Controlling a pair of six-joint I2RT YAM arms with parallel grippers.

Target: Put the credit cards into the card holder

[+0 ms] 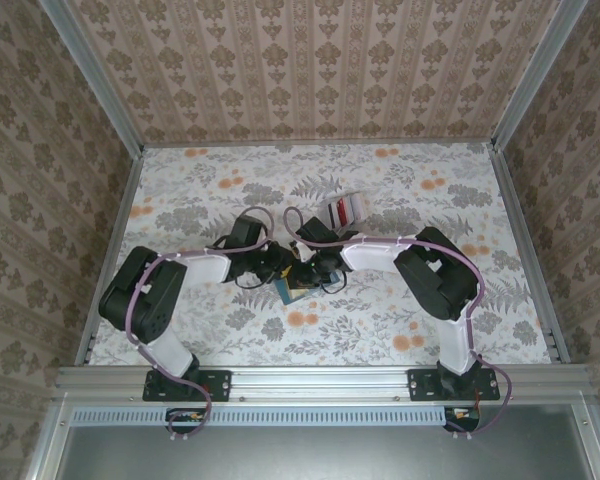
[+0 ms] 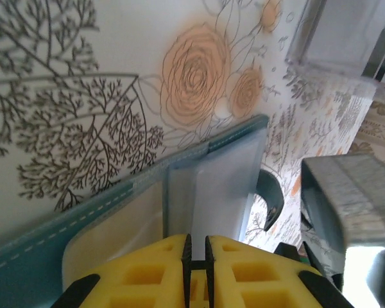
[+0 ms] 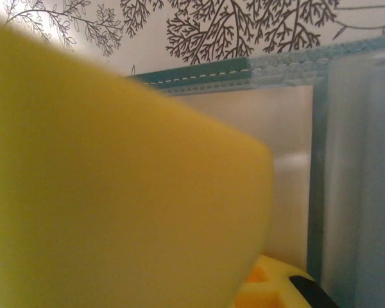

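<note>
Open teal wallet (image 1: 296,292) lies just below the middle of the flowered tabletop (image 1: 480,200), with an arm on either side.
The left claw (image 2: 196,247) is clenched, its yellow fingers (image 2: 154,269) over the wallet. The right claw (image 1: 318,270) is close over the wallet's right part, and I cannot tell whether it is gripping. Up and to the right, red and white cards (image 1: 346,207) stand in a pale tray (image 1: 329,214).
</note>
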